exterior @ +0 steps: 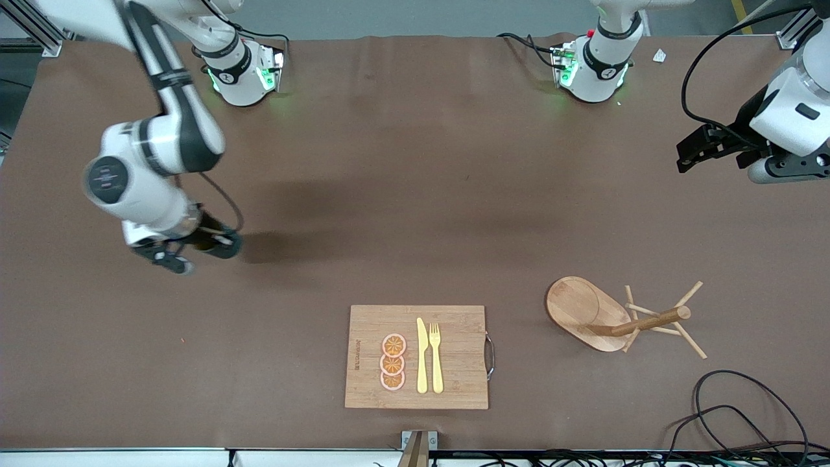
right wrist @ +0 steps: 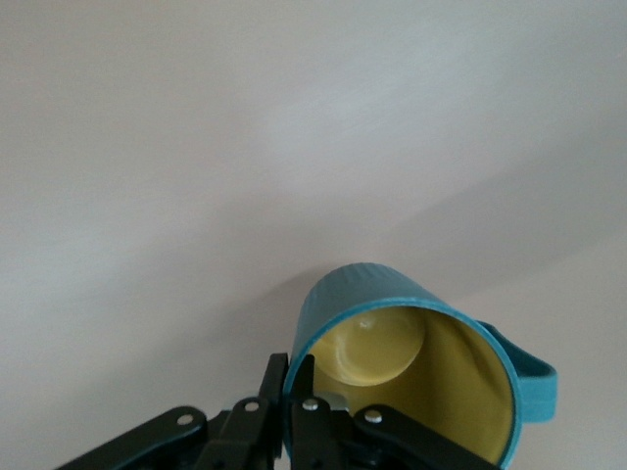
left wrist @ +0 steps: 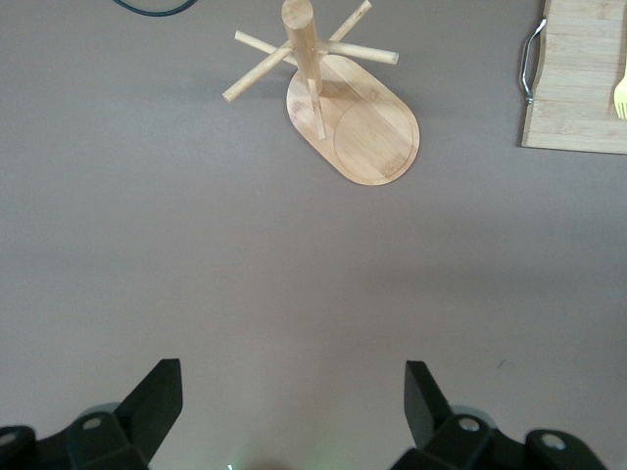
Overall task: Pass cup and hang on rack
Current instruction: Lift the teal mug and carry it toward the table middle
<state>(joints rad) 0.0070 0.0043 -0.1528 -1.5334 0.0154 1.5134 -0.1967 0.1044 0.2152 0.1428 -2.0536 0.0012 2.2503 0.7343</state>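
Fingers (right wrist: 294, 411) of our right gripper (exterior: 194, 250) are pinched on the cup's rim, one inside and one outside the wall. The cup (right wrist: 407, 377) is tipped so we look into its yellow inside, its handle (right wrist: 529, 377) sticking out on the side away from the grip. The gripper hangs over bare worktop (exterior: 415, 194) toward the right arm's end.

Our left gripper (left wrist: 294, 411) waits over the left arm's end, its fingers spread wide with nothing between them. The rack (exterior: 622, 318) stands on the worktop nearer the front camera than that gripper, beside the cutting board (exterior: 415, 357).

We judge the cup stiff, fairly light and smooth-glazed, so a thin rim pinch could let it swing or slip. For the pass, the left gripper would do better on the free part of the rim or across the body, leaving the handle clear for a peg.

In the front view the cup is mostly hidden under the right wrist, showing only as a dark shape. We cannot tell which pegs would suit from here.
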